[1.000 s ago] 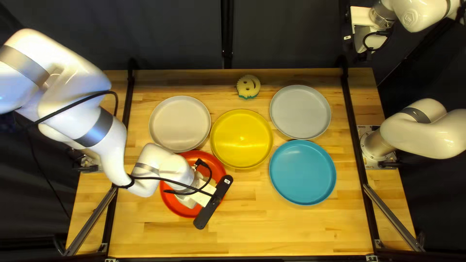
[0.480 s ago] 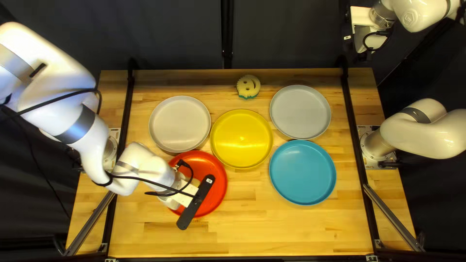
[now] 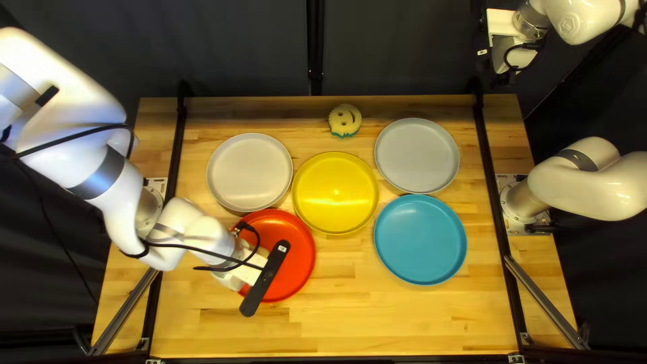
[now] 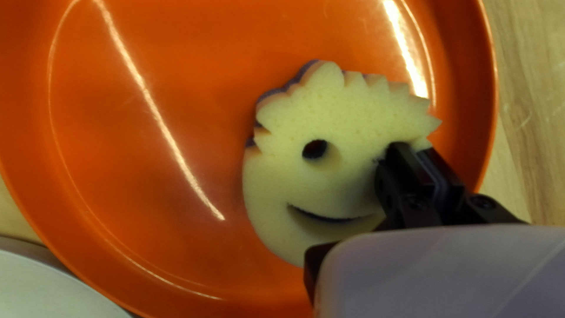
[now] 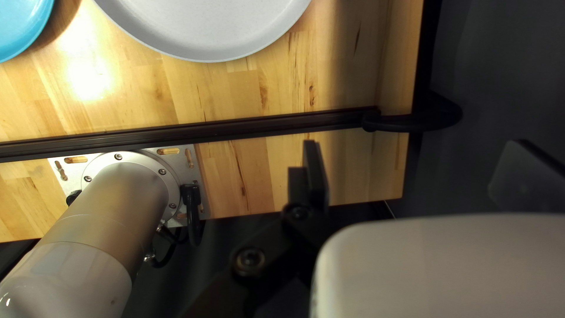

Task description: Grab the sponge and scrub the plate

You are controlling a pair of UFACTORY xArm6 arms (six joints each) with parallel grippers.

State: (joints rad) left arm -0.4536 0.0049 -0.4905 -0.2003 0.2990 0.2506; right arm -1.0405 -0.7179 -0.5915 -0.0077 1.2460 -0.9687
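At the left of the top left view, my left gripper (image 3: 265,278) is over the red plate (image 3: 298,259), hiding its sponge. In the left wrist view a pale yellow smiling-face sponge (image 4: 341,115) lies against or just above the plate (image 4: 194,53), which looks orange there. My left gripper (image 4: 415,150) pinches the sponge near one edge, its fingers close together. Away beyond the table's far right corner, my right gripper (image 3: 502,57) is raised; in the right wrist view that gripper (image 5: 412,171) stands open with nothing between its fingers.
A second smiling sponge (image 3: 345,120) sits near the far edge. A whitish plate (image 3: 249,171), yellow plate (image 3: 335,192), grey plate (image 3: 417,155) and blue plate (image 3: 420,239) surround the middle. Black rails (image 3: 494,195) run along both sides.
My left gripper has shifted left across the red plate, uncovering more of its right side, and its arm has drawn back left. The right arm and other plates stay put.
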